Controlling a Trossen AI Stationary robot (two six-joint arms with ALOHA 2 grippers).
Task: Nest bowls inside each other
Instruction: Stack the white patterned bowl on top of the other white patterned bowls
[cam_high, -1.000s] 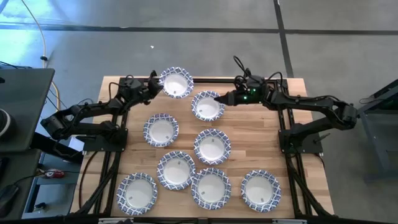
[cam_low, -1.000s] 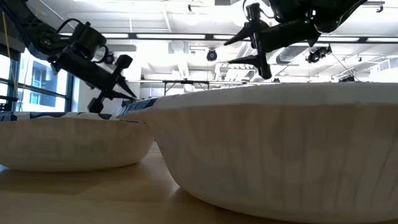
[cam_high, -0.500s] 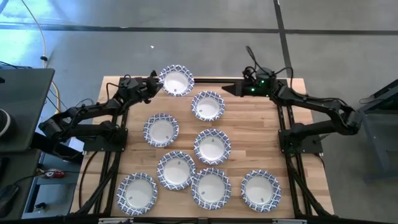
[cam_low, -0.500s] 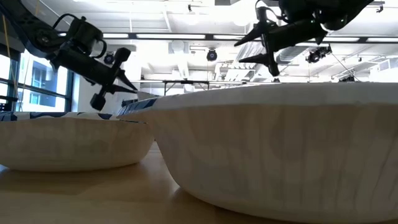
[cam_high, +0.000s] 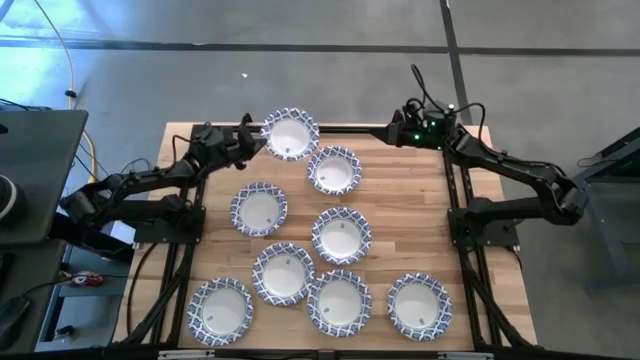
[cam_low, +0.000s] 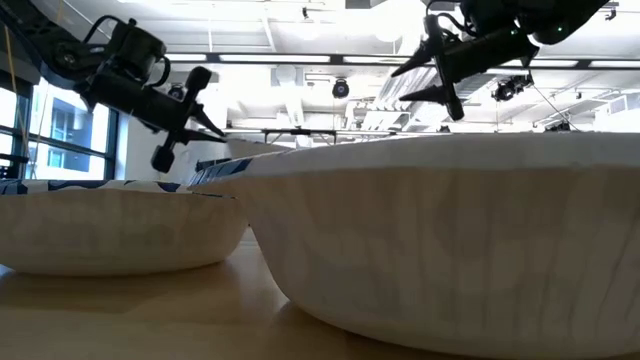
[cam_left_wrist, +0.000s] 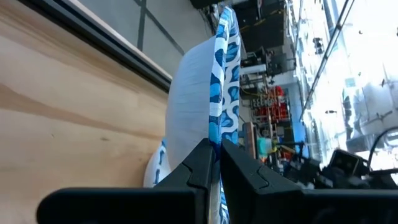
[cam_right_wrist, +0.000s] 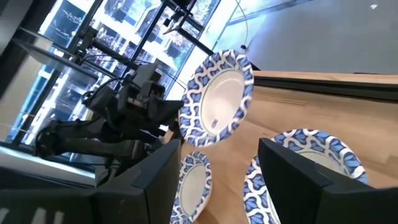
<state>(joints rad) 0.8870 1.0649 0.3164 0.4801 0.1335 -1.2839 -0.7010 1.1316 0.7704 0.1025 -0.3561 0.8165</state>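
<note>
Several small bowls with white insides and blue-and-white patterned rims lie base down on the wooden table. My left gripper (cam_high: 256, 140) (cam_left_wrist: 216, 146) (cam_low: 215, 128) is at the far left and is shut on one bowl (cam_high: 290, 135) (cam_right_wrist: 217, 99). Just right of that bowl, a second bowl (cam_high: 334, 170) (cam_right_wrist: 305, 162) sits on the table. My right gripper (cam_high: 378, 133) (cam_right_wrist: 217, 149) (cam_low: 400, 85) is open near the far edge, right of both bowls, and touches nothing. My left gripper pinches the bowl's patterned rim (cam_left_wrist: 219, 124) between its two fingers (cam_left_wrist: 199, 165), on the side of the bowl toward the table's left. The fingers come in about level from the left. The bowl is lifted off the table and tilted.
More bowls lie across the table: one (cam_high: 259, 208) left of centre, one (cam_high: 342, 236) at centre, and a near group (cam_high: 283, 273) (cam_high: 221, 308) (cam_high: 339, 302) (cam_high: 420, 305). In the low view two near bowls (cam_low: 450, 240) (cam_low: 110, 225) block most of the table. Black frame rails (cam_high: 455, 215) run along the sides.
My right gripper has drawn back from the bowl at the far middle, moving up and toward the far right corner, still open. My left gripper has risen a little and carried its bowl slightly toward the right.
</note>
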